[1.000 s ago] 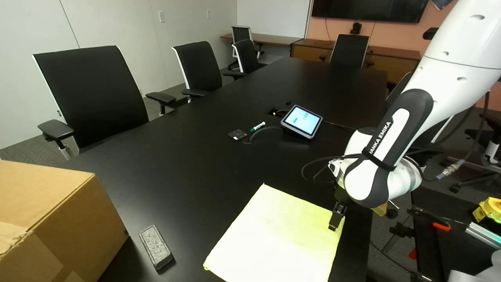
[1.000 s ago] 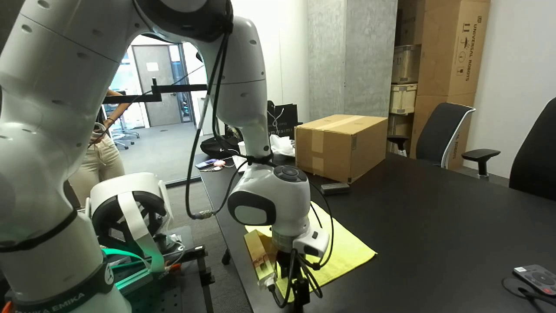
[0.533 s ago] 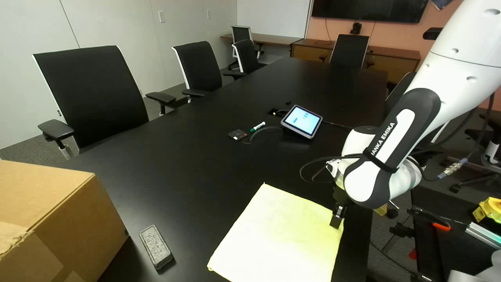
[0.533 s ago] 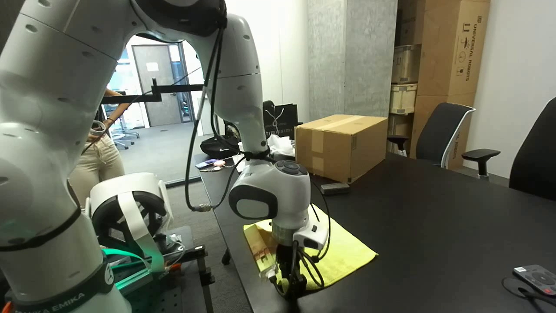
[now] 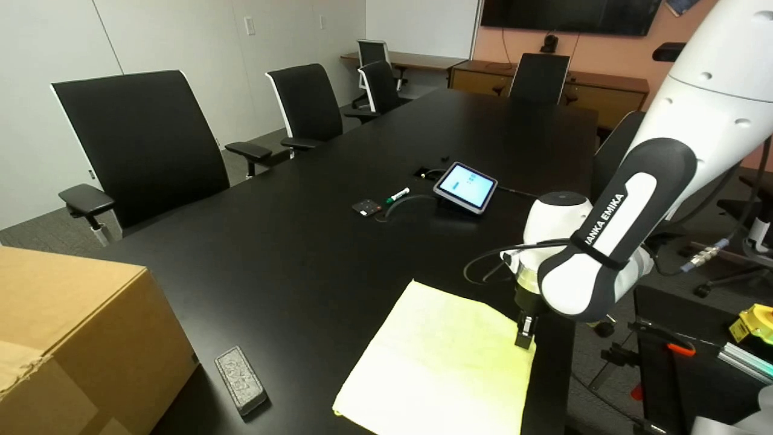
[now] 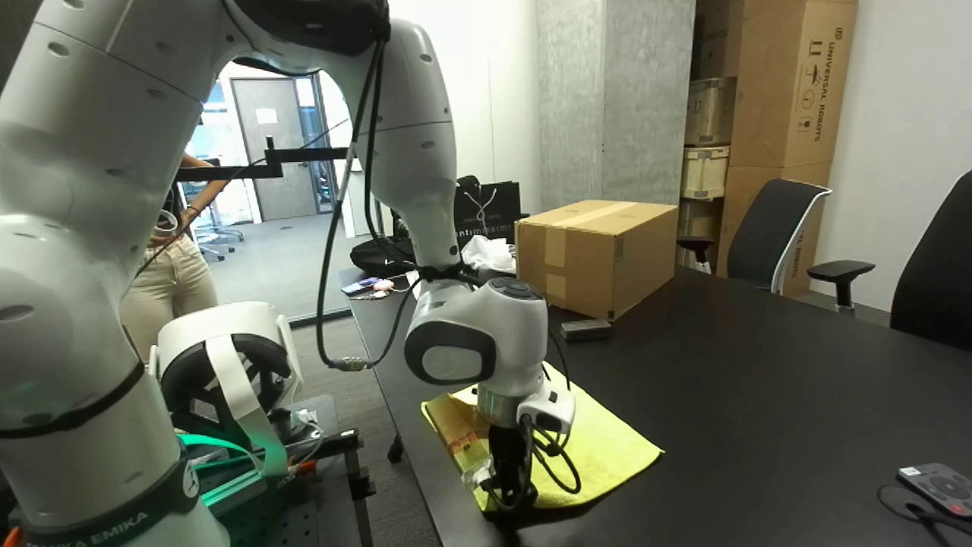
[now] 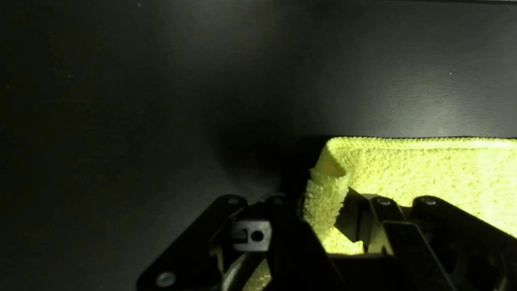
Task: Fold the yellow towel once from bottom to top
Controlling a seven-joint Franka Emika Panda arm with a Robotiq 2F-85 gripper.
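The yellow towel (image 5: 441, 362) lies flat on the black table in an exterior view, its lower part cut off by the frame. Near the table's side edge, my gripper (image 5: 524, 341) points down at a corner of the towel. The wrist view shows a bunched fold of towel (image 7: 326, 202) pinched upright between the fingers, and the dark pad (image 7: 353, 216) presses against it. The rest of the towel spreads to the right there, with its hem (image 7: 424, 142) flat on the table. In an exterior view the arm hides part of the towel (image 6: 607, 448).
A cardboard box (image 5: 84, 338) stands on the table with a grey block (image 5: 240, 380) beside it. Farther back are a tablet (image 5: 465, 187), a green marker (image 5: 398, 195) and a small dark keypad (image 5: 366, 208). A cart with tools (image 5: 682, 362) stands beside the table.
The fingers have come together on the towel's corner. The towel has slid slightly to the right in an exterior view, and its edge by the gripper has bunched up.
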